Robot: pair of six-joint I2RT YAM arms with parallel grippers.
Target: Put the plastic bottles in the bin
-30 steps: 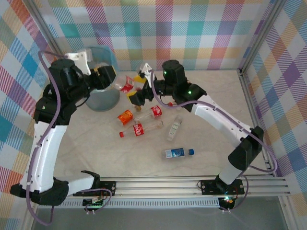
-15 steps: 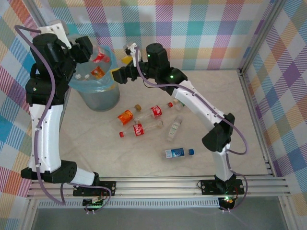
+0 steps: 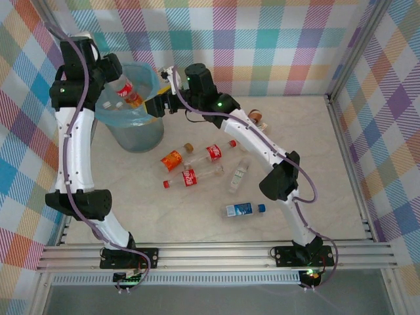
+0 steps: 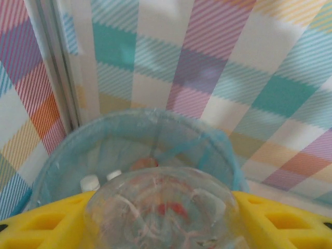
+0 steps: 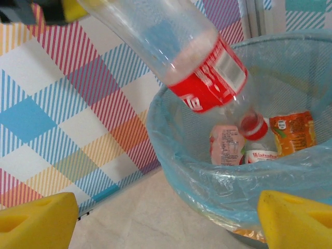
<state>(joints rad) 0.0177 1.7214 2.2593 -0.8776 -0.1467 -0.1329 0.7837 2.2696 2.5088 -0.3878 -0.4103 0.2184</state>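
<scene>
Seen from my remote desk on the top cam: the L arm rises off its base at 7 o'clock, climbs high along the left wall and bends its wrist over, so the L gripper (image 3: 113, 71) hangs above the bin (image 3: 138, 134) at approx. 10 o'clock on the table (image 3: 295, 131). Its yellow fingers (image 4: 41, 228) are pinched on the base of the held bottle (image 3: 130, 93), clear w/ a red label. The R wrist cam shows it tipped neck-down, red cap pointing into the bin mouth. The R arm runs from its base at 5 o'clock, elbow over mid-table, forearm stretched toward 11 o'clock. That puts the R gripper (image 3: 156, 106) just beside the bin rim on its 3 o'clock side, yellow fingers (image 5: 36, 220) spread wide w/ nothing between them. The bin is lined w/ a light blue bag (image 5: 171, 140). Inside lie a pink-label bottle (image 5: 226, 145), an orange-label bottle (image 5: 290, 132) and a white-label bottle (image 5: 259, 155); the L wrist cam also picks up two white caps (image 4: 89, 182). On the table near centre lie five loose btls: an orange one (image 3: 172, 159), two red-label ones (image 3: 213, 152) (image 3: 189, 177), a pale-label one (image 3: 239, 176) and, at 5 o'clock of the group, a blue-cap bottle (image 3: 243, 209).
</scene>
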